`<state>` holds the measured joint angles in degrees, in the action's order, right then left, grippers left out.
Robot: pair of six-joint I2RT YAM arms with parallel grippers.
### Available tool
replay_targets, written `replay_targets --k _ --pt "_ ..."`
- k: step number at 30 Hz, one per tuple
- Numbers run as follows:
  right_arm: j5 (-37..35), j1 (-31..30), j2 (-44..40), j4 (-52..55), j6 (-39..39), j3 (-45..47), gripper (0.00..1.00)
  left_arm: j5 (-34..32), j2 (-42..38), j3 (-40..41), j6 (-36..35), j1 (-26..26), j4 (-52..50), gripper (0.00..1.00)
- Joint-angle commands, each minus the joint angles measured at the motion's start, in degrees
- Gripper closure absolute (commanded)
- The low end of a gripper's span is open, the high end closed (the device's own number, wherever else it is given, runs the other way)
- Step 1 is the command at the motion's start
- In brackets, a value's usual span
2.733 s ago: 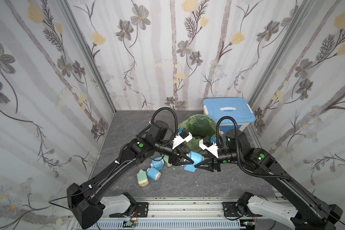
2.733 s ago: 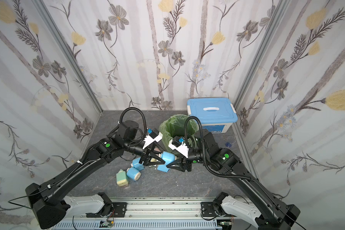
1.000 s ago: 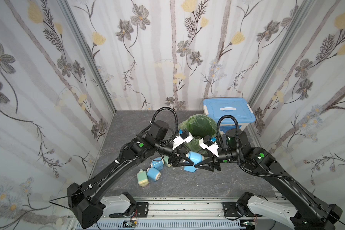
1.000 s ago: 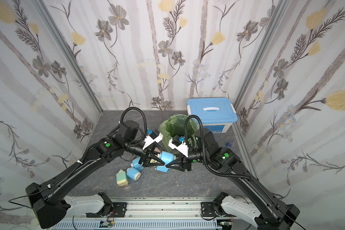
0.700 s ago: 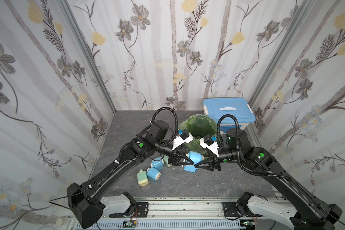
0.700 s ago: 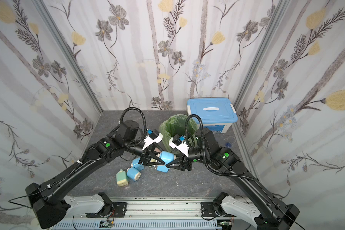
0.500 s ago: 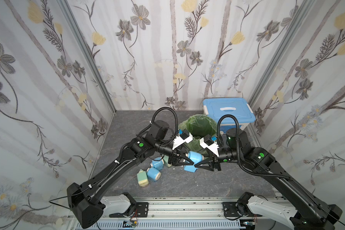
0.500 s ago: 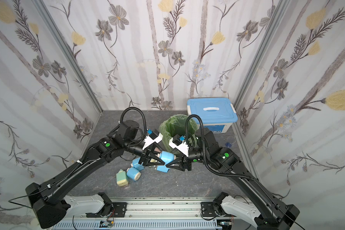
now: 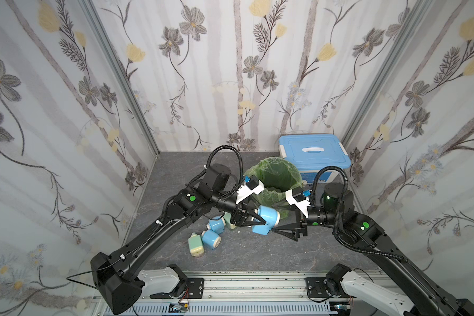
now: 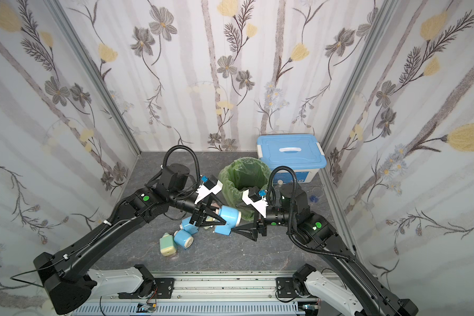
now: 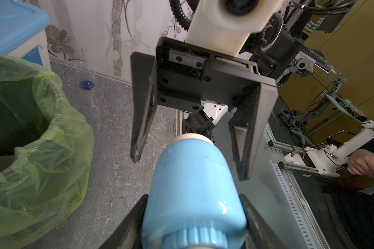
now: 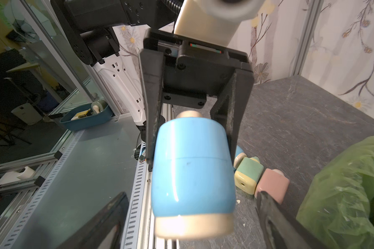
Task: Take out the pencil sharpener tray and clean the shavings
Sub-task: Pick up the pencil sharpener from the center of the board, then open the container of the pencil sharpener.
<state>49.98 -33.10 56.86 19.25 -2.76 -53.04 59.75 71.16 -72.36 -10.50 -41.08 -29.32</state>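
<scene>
The left gripper (image 12: 190,166) is clamped on the blue sharpener (image 9: 266,219) and holds it level in the air just beside the bin (image 9: 274,162), on the side toward the arms' bases. I judge this is so that whatever spills can go into it. The right gripper (image 11: 189,168) stands wide open with nothing in it. Its jaws straddle the sharpener's cream end without touching it. They seem placed to close there and pull the tray while the left braces the body. The tray looks unpulled: only a seam shows round the body. A few shavings (image 12: 238,202) lie on the table at the bin's foot, and any inside the sharpener are hidden.
</scene>
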Motion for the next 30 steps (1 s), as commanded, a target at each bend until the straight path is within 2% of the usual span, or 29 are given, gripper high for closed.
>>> replay_targets --k 1,5,14,18,25,30 --pt "2.82 2.57 -2.92 -8.59 3.84 2.87 0.01 1.76 -0.75 -0.44 -0.82 0.64 0.92 0.68" --pt "3.8 5.11 -6.41 -13.3 7.08 6.31 0.0 2.05 -1.28 -0.88 -0.5 1.92 1.55 0.67" --pt "2.3 8.31 -11.42 -21.11 12.27 12.3 0.0 4.79 -2.21 0.81 4.23 4.25 9.87 0.67" --pt "4.56 9.52 -9.77 -25.03 14.84 12.18 0.0 3.62 -3.89 2.04 6.49 4.96 14.91 0.67" --pt "8.78 9.73 -2.84 -38.8 23.59 11.6 0.0 3.35 -4.53 2.7 8.79 6.68 19.1 0.69" --pt "11.77 9.08 0.56 -43.09 25.15 11.2 0.0 2.01 -5.14 4.81 11.65 8.13 24.27 0.69"
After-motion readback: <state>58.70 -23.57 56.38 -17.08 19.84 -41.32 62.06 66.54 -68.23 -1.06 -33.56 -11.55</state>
